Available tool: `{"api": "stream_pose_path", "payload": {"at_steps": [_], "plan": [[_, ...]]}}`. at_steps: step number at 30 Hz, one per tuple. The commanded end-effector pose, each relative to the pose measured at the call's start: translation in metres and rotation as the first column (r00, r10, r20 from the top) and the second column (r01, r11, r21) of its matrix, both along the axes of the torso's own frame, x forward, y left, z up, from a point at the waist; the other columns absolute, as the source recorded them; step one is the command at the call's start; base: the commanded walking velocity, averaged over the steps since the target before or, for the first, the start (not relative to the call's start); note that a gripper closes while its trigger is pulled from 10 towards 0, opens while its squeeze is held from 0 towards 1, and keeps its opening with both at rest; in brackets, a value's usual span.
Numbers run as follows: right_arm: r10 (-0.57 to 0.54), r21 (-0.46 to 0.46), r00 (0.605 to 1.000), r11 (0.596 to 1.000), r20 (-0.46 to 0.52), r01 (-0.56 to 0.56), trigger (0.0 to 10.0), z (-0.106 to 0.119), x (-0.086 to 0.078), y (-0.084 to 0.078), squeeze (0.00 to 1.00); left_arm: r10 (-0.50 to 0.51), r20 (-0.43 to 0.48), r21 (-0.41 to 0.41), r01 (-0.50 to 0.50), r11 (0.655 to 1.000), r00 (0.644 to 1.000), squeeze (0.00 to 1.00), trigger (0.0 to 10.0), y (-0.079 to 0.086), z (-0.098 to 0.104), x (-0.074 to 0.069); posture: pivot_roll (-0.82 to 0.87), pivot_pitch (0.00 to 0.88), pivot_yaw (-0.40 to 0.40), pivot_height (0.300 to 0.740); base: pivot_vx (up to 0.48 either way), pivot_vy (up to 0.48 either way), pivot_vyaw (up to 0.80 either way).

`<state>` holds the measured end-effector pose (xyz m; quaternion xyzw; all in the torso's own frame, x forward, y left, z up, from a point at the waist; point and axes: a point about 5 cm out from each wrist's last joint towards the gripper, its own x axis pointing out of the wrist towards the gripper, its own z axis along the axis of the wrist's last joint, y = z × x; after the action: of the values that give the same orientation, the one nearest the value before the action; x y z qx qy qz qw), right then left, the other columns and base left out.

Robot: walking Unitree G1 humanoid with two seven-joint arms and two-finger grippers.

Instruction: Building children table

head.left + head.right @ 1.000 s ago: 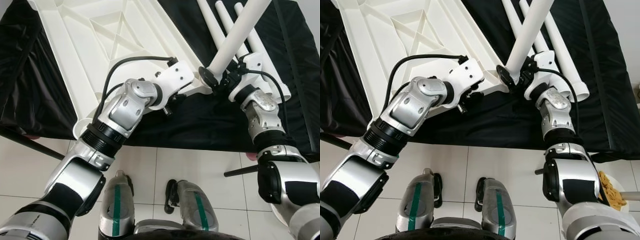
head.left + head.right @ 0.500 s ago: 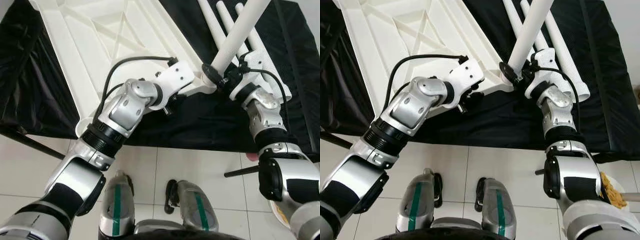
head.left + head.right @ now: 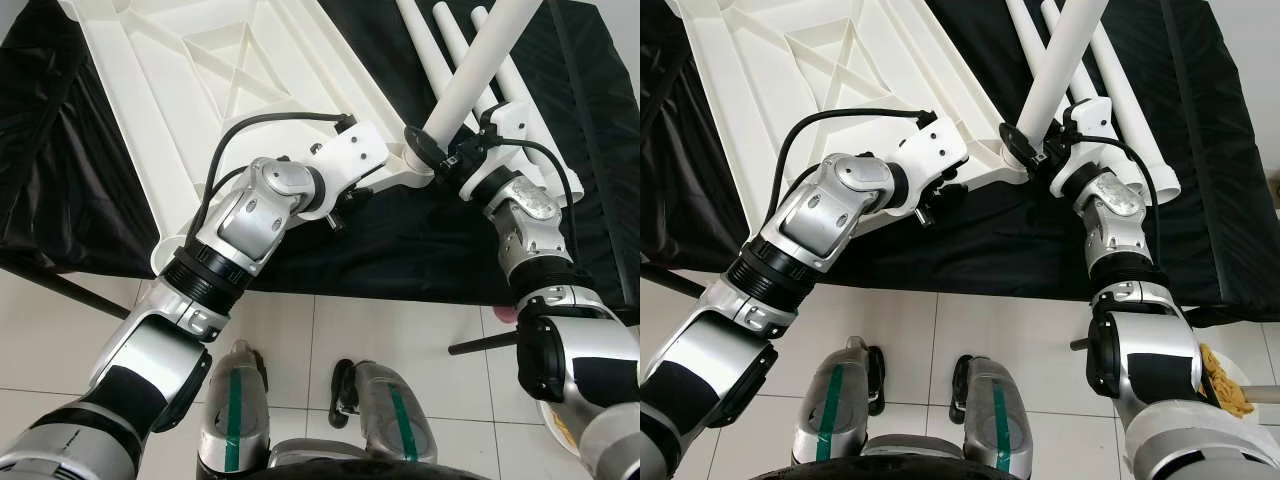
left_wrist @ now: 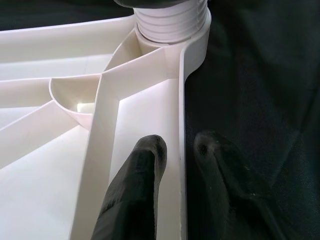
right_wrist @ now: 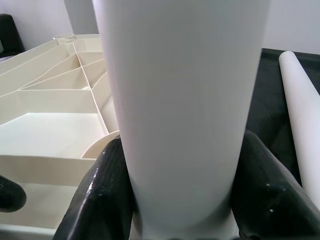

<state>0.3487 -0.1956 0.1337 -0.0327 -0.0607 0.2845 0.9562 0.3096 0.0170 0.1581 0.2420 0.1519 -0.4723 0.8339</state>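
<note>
first leg (image 3: 470, 75): right claw (image 5: 175, 200) is clamping it, seating it in tabletop (image 3: 200, 90) corner socket (image 4: 172, 22); left claw (image 4: 177, 150) is open around the tabletop rim beside the socket; spare legs (image 3: 1120, 110) are lying beyond the tabletop, unfitted.

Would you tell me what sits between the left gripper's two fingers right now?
In the left wrist view, the left gripper has the tabletop's thin white side rim between its fingers, near the corner socket where the leg's threaded end sits.

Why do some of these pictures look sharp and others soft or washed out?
Head views: sharp and evenly lit, the white plastic table top nearly bleached against the black cloth. Left wrist view: the left gripper looks soft, close to the lens. Right wrist view: the white round table leg looms large and featureless between the right gripper's fingers.
</note>
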Motion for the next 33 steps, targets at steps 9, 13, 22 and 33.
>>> {"api": "stream_pose_path", "payload": {"at_steps": [9,13,22,33], "plan": [[-0.053,0.087,0.999,0.995,-0.009,0.053,10.0,-0.008,-0.007,0.004,0.00,-0.001,-0.008,-0.002,0.001,1.000,1.000,0.00,10.0,-0.002,-0.001,-0.001,0.04,0.033,-0.044,0.740,0.000,0.000,0.00],[-0.072,0.113,0.997,0.991,0.015,0.070,10.0,-0.005,-0.009,0.008,0.00,-0.001,-0.008,-0.001,0.001,1.000,1.000,0.00,10.0,-0.002,-0.001,-0.001,0.04,0.032,-0.047,0.740,0.000,0.000,0.00],[-0.138,0.217,0.989,0.968,0.051,0.124,10.0,0.000,-0.019,0.022,0.00,-0.007,-0.006,-0.002,0.007,1.000,1.000,0.00,10.0,-0.004,-0.002,-0.002,0.04,0.020,-0.055,0.740,0.000,0.000,0.00],[-0.314,0.382,0.948,0.882,0.045,0.274,10.0,0.012,-0.030,0.049,0.00,-0.020,-0.003,0.000,0.020,1.000,1.000,0.00,10.0,-0.006,-0.002,-0.002,0.04,0.003,-0.057,0.740,0.000,0.000,0.00]]}}
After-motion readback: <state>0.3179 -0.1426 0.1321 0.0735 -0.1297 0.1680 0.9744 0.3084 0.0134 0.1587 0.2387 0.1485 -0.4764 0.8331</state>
